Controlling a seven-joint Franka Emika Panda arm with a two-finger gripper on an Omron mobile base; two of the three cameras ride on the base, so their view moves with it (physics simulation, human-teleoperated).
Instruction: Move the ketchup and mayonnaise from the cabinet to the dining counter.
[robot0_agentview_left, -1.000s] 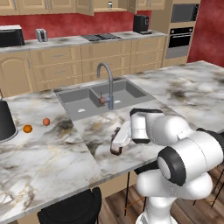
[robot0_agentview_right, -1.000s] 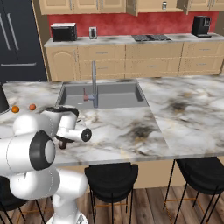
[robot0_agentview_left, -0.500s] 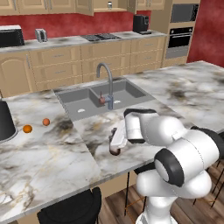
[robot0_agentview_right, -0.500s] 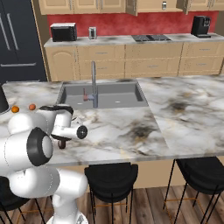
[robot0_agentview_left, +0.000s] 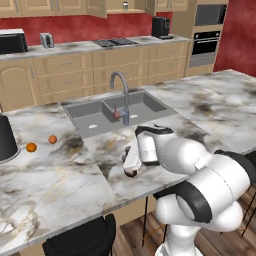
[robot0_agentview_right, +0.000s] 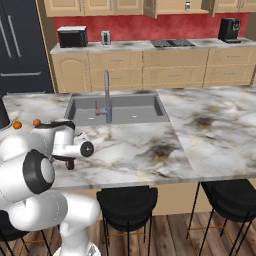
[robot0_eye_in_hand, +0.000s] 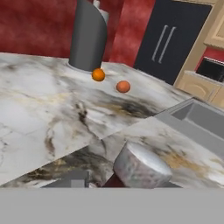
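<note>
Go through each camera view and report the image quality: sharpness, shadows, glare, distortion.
Left base view: evenly lit, sharp, no glare; no clear shadow under the ketchup on the dining counter. Right base view: equally flat light, no visible shadows beneath the stools. Hand view: tilted horizon, the bottle's cap looms large and coarse-textured up close; the orange and the pinkish fruit stay crisp.

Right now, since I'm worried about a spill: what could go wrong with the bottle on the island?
1. The end effector sits close around the ketchup. Whether its jaws are clear of the bottle isn't visible, so pulling away sideways might tip it.
2. The ketchup stands fairly near the front edge of the dining counter. If knocked, it could roll off towards the stool.
3. The faucet rises just behind the arm, so a careless lift might clip it.
</note>
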